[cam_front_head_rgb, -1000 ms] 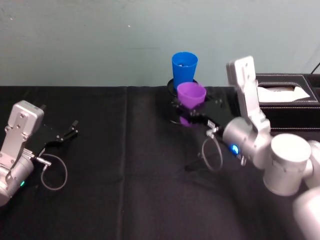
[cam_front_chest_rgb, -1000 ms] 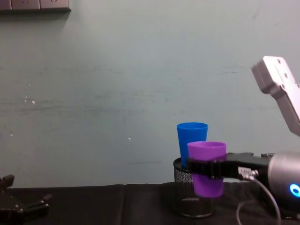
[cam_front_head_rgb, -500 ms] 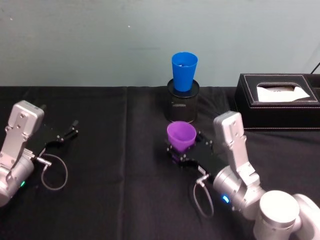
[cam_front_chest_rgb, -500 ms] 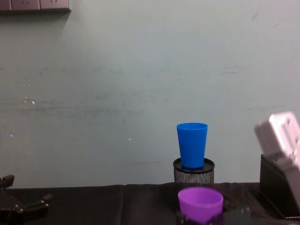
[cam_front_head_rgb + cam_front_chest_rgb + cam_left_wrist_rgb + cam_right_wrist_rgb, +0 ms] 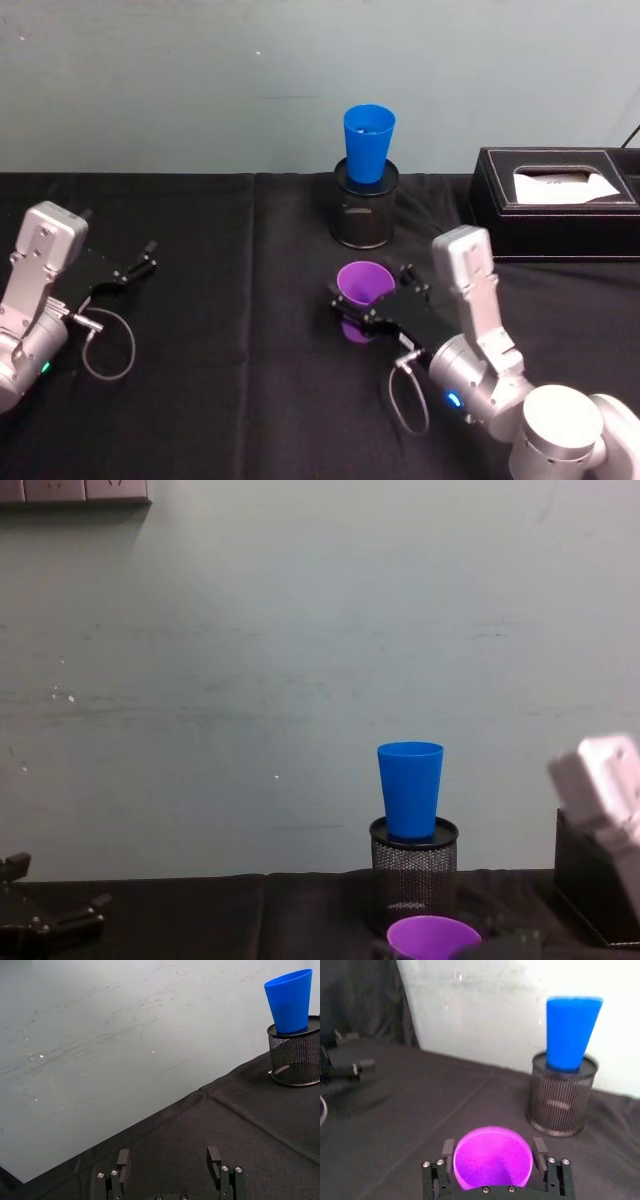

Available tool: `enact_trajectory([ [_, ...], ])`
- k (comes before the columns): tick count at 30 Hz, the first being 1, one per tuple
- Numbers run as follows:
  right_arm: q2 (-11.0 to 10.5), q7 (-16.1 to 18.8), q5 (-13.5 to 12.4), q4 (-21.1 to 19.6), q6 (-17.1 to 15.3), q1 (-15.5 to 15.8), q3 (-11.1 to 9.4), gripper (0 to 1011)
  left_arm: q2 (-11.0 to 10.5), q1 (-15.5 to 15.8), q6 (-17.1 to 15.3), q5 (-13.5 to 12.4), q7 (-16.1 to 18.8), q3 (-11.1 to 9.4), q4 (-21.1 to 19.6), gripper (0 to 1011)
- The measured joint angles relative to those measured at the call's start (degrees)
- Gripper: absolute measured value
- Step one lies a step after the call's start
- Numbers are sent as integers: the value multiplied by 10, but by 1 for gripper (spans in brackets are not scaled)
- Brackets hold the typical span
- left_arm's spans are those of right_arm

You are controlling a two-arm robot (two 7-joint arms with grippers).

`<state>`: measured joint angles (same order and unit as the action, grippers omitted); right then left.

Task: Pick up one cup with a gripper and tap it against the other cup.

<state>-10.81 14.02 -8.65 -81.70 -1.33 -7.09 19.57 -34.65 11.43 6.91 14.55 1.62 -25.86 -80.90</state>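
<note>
- The right gripper (image 5: 352, 313) clasps the purple cup (image 5: 364, 290) low over the black surface (image 5: 230, 330), in front of the mesh pen holder (image 5: 363, 218).
- The blue cup (image 5: 367, 143) stands upright on that upturned holder, well apart from the purple one.
- To tap well, lift the purple cup to the blue cup's exposed wall and touch lightly, since a hard knock could tip it.
- The left gripper (image 5: 170, 1172) rests spread open at the surface's left.

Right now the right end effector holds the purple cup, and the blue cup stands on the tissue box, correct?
Not quite. The right end effector does hold the purple cup, but the blue cup stands on the upturned mesh pen holder, not on the tissue box; the head view shows it.
</note>
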Motion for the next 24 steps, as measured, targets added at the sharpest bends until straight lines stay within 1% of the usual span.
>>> enact_trajectory([
  [1, -1, 0, -1, -7, 0, 3, -2, 972, 0, 0, 0, 0, 0, 0, 0, 1000],
  [2, -2, 0, -4, -25, 0, 9, -7, 983, 0, 0, 0, 0, 0, 0, 0, 1000],
  [3, -3, 0, -5, -33, 1, 13, -10, 1003, 0, 0, 0, 0, 0, 0, 0, 1000],
  [5, -4, -3, -9, -51, 4, 21, -18, 1003, 0, 0, 0, 0, 0, 0, 0, 1000],
  [7, 0, -22, -16, -81, 16, 39, -40, 1002, 0, 0, 0, 0, 0, 0, 0, 1000],
  [9, 4, -40, -16, -91, 23, 48, -53, 1002, 0, 0, 0, 0, 0, 0, 0, 1000],
  [10, 11, -62, -10, -97, 26, 55, -65, 1002, 0, 0, 0, 0, 0, 0, 0, 1000],
  [13, 21, -100, 10, -100, 26, 64, -80, 1003, 0, 0, 0, 0, 0, 0, 0, 1000],
  [14, 25, -121, 25, -100, 26, 68, -85, 1002, 0, 0, 0, 0, 0, 0, 0, 1000],
  [15, 28, -132, 34, -99, 25, 69, -88, 1003, 0, 0, 0, 0, 0, 0, 0, 1000],
  [16, 32, -150, 51, -96, 22, 71, -91, 1003, 0, 0, 0, 0, 0, 0, 0, 1000],
  [17, 32, -150, 51, -96, 22, 71, -91, 1003, 0, 0, 0, 0, 0, 0, 0, 1000],
  [18, 34, -164, 64, -92, 17, 71, -92, 1003, 0, 0, 0, 0, 0, 0, 0, 1000],
  [20, 37, -173, 77, -84, 11, 70, -92, 1003, 0, 0, 0, 0, 0, 0, 0, 1000],
  [21, 39, -182, 90, -75, 4, 67, -92, 1003, 0, 0, 0, 0, 0, 0, 0, 1000],
  [23, 41, -188, 99, -69, -2, 64, -90, 1003, 0, 0, 0, 0, 0, 0, 0, 1000],
  [24, 41, -188, 99, -69, -2, 64, -90, 1003, 0, 0, 0, 0, 0, 0, 0, 1000],
])
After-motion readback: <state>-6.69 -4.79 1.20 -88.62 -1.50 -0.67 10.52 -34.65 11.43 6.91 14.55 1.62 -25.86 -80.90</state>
